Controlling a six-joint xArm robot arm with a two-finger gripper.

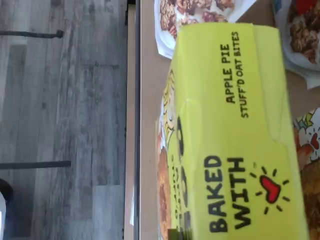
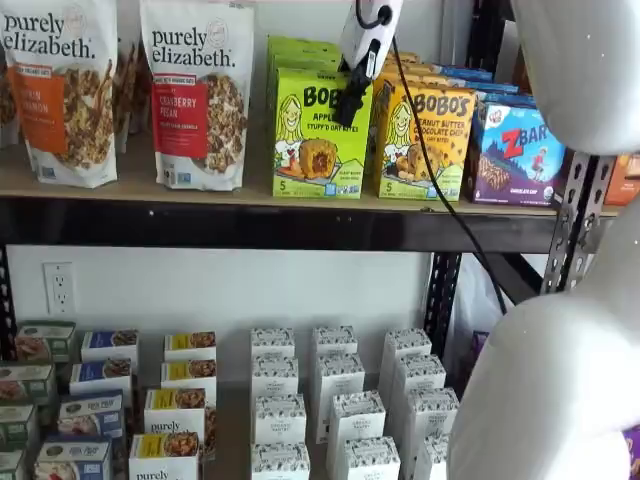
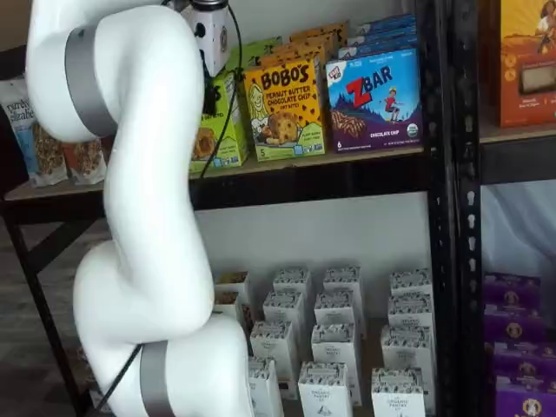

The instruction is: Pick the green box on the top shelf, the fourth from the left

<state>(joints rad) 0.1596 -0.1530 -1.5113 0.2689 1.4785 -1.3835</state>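
Observation:
The green box (image 2: 316, 140) stands upright on the top shelf (image 2: 250, 205), a lime-green Bobo's carton with a cartoon girl. My gripper (image 2: 348, 112) hangs in front of its upper right corner, white body above, black fingers pointing down. The fingers read as one dark shape, so I cannot tell if they are open. In a shelf view the gripper (image 3: 210, 85) sits at the box's (image 3: 228, 130) top, with the arm covering the box's left part. The wrist view is filled by the box (image 1: 230, 135), marked "Apple Pie Stuff'd Oat Bites", on the tan shelf board (image 1: 149, 130).
A yellow-orange Bobo's box (image 2: 425, 140) and a blue ZBar box (image 2: 520, 150) stand right of the green box. Two Purely Elizabeth bags (image 2: 200, 90) stand to its left. The white arm (image 3: 139, 217) crosses in front. Small white cartons (image 2: 340, 400) fill the lower shelf.

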